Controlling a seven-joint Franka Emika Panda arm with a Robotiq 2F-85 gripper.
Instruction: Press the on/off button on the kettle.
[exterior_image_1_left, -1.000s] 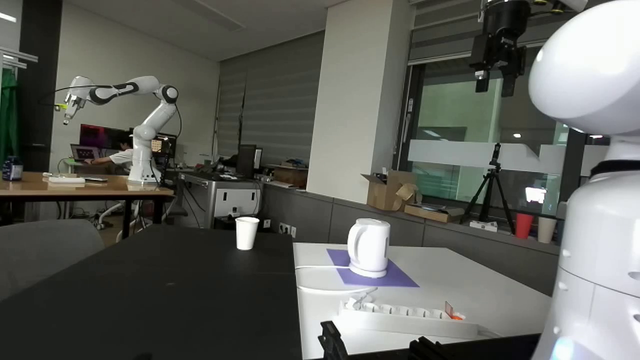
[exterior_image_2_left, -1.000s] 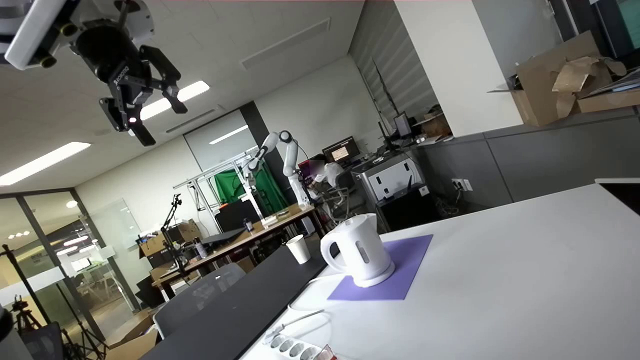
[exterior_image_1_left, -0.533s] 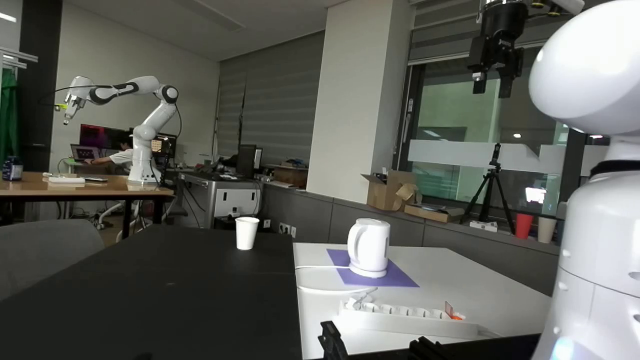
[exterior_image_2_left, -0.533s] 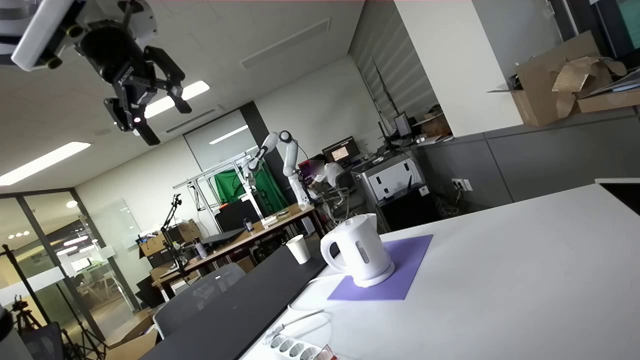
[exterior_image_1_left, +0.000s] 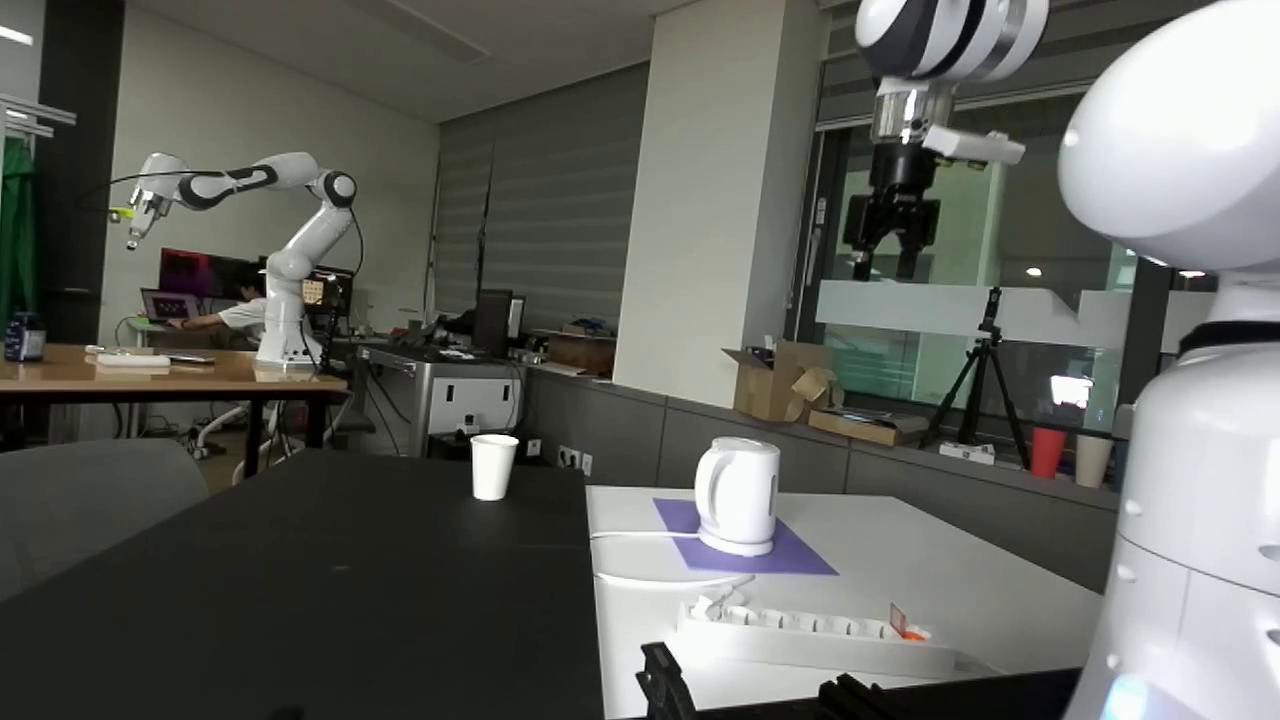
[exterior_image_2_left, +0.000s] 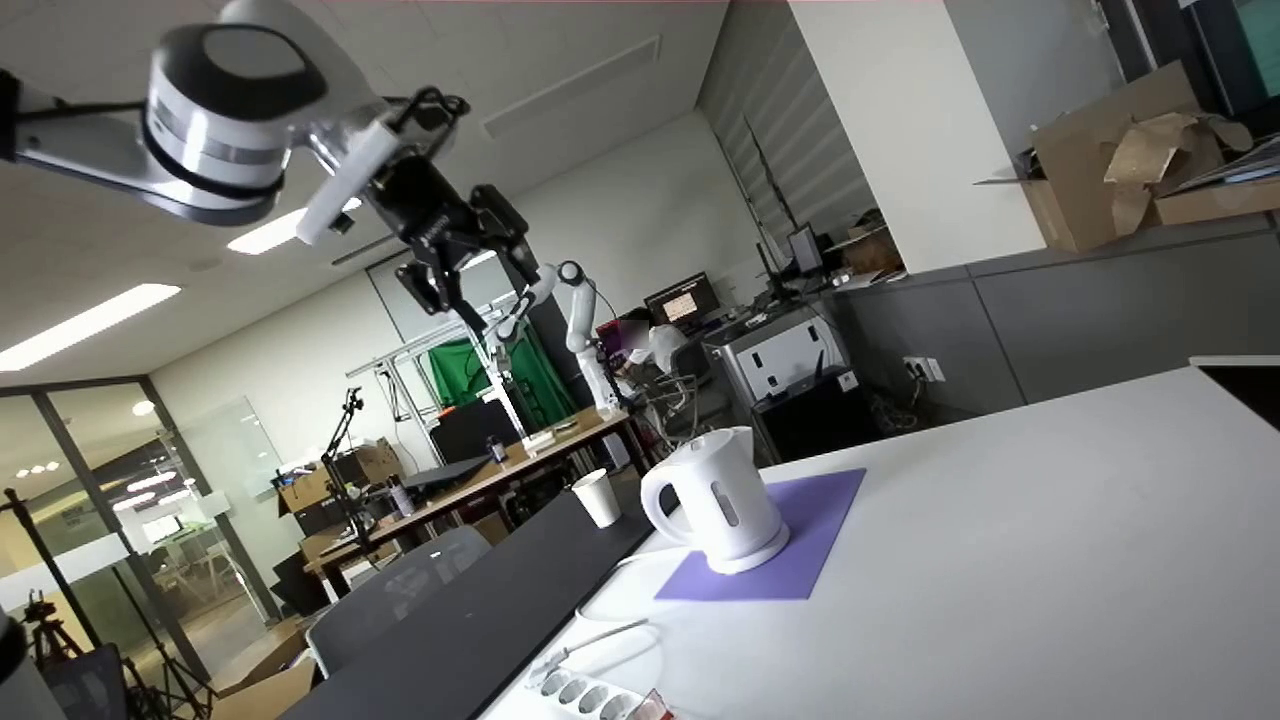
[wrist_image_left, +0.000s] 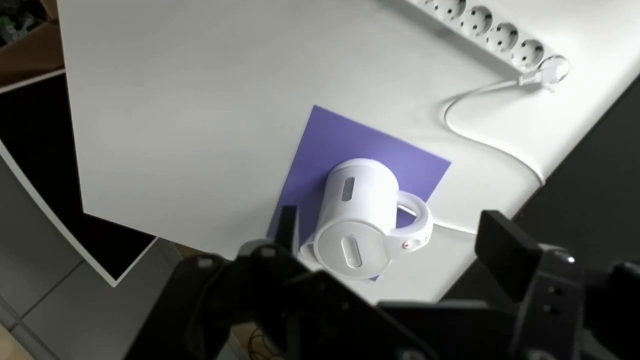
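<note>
The white kettle (exterior_image_1_left: 752, 490) stands upright on a purple sheet on the white table; it also shows in an exterior view (exterior_image_2_left: 735, 500). In the wrist view the kettle (wrist_image_left: 365, 205) is seen from above, its handle pointing right. A small oval button (wrist_image_left: 412, 244) with a red mark sits on top of the handle. My gripper (exterior_image_1_left: 885, 268) is open and empty, high above the table and well above the kettle; it also shows in an exterior view (exterior_image_2_left: 503, 298). In the wrist view the fingers (wrist_image_left: 387, 222) are wide apart, with the kettle far below between them.
A power strip (exterior_image_1_left: 820, 640) with a plugged-in white cable lies on the white table near the kettle. A white paper cup (exterior_image_1_left: 493, 466) stands on the black table beside it. The purple sheet (wrist_image_left: 350, 135) lies under the kettle. A cardboard box (exterior_image_1_left: 785, 380) rests on the window ledge.
My gripper has moved away from the arm's base and lower, toward the kettle, mostly in the last half second. It has begun to close but is still mostly open. The kettle has not moved.
</note>
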